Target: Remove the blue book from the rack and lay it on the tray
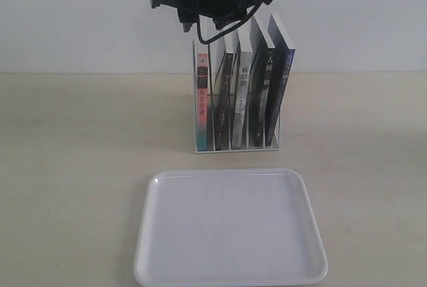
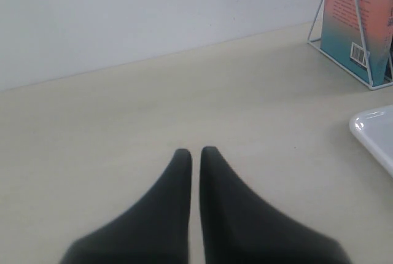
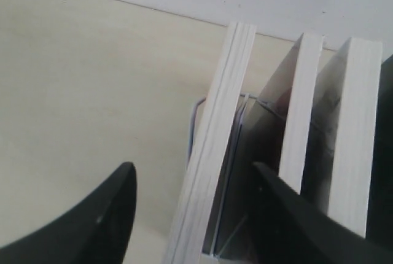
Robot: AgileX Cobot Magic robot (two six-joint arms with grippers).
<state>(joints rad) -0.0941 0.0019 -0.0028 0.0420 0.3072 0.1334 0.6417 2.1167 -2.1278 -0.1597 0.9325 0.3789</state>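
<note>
The white wire rack (image 1: 237,148) stands mid-table with several upright books. The blue book (image 1: 280,80), dark blue spine, is in the rightmost slot. My right gripper (image 1: 203,27) hangs over the rack's left end. In its wrist view the right gripper (image 3: 191,166) is open, fingers either side of the top page edge of the end book (image 3: 215,135); that is the pink-and-teal-spined book (image 1: 201,93), not the blue one. The white tray (image 1: 230,175) lies empty in front of the rack. My left gripper (image 2: 195,151) is shut on nothing, low over the table left of the rack.
Two black-spined books (image 1: 243,93) and a grey-spined one between them fill the middle slots. The left wrist view shows the rack's wire side (image 2: 317,24), the pink-and-teal cover (image 2: 356,18) and a tray corner (image 2: 376,130). A pale wall runs behind the table.
</note>
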